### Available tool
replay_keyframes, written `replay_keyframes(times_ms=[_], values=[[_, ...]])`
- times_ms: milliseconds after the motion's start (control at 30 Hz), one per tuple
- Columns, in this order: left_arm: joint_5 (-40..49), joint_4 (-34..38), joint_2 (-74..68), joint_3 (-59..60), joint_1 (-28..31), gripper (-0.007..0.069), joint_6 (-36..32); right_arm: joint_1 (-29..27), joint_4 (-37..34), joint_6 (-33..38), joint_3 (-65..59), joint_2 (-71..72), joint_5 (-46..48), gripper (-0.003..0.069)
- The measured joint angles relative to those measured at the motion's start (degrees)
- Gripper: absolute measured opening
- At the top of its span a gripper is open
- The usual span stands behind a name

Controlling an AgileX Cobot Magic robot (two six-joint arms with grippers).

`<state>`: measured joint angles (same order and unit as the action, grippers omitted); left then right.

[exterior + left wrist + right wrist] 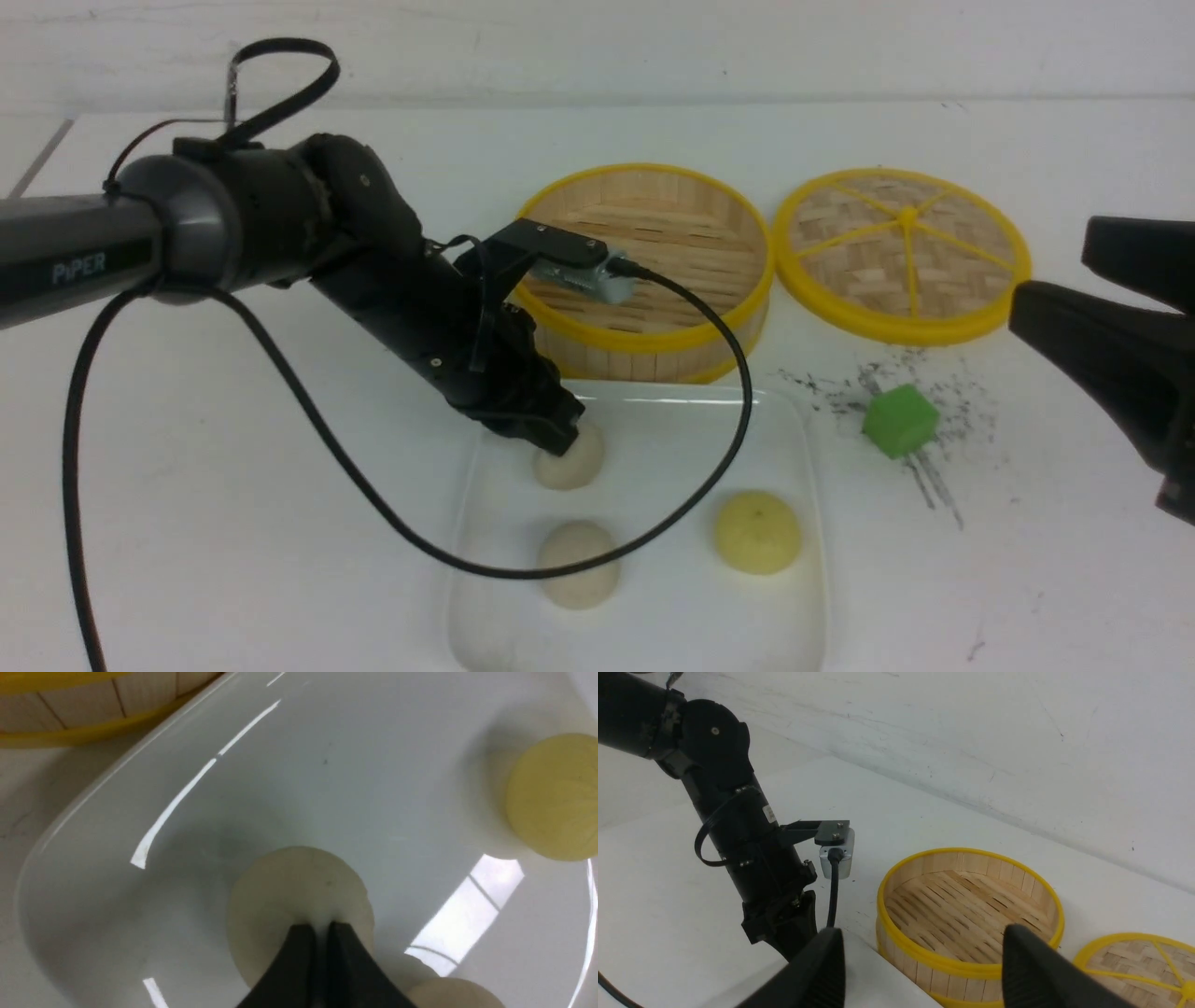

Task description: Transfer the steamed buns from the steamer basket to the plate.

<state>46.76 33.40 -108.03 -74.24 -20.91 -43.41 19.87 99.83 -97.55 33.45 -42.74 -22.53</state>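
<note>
Okay, all three buns are on the white square plate (695, 399) and the bamboo basket (644, 359) behind it shows only bare slats. The far off-white bun (577, 467) sits toward the plate's back left. It is a smooth matte dome, and my left hand (560, 443) is right on top of it. In the left wrist view the two black fingers (292, 961) are almost together with just a thin slit between them, their tips against the bun's crown. I cannot tell whether they are pinching it or merely touching.

The near off-white bun (579, 565) lies closer to me on the plate, apart from the first, with the arm's black cable (728, 439) hanging in the air above it. The yellow bun (758, 532) is deeper in colour and rounder, and sits toward the plate's right side, well clear of the others.

My right hand (922, 935) hangs off to the right above the tabletop (187, 579), fingers spread wide with nothing between them. The woven lid (904, 252) lies flat beside the basket, and a green cube (899, 420) sits in front of it.
</note>
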Motion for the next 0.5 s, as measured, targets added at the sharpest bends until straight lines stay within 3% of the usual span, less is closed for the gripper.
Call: replay_keyframes(times_ms=[100, 333, 400, 500], values=[[-0.6, 0.0, 0.0, -0.2, 0.0, 0.0163, 0.0, 0.0, 0.0, 0.0, 0.0, 0.0, 0.0, 0.0452], [-0.8, 0.5, 0.0, -2.1, 0.0, 0.0524, 1.5, 0.0, 0.0, 0.0, 0.0, 0.0, -0.6, 0.0452], [-0.6, 0.6, 0.0, -2.3, 0.0, 0.0582, 2.6, 0.0, 0.0, 0.0, 0.0, 0.0, -0.8, 0.0452], [0.1, 0.7, 0.0, -2.4, 0.0, 0.0591, 3.3, 0.0, 0.0, 0.0, 0.0, 0.0, -1.0, 0.0452]])
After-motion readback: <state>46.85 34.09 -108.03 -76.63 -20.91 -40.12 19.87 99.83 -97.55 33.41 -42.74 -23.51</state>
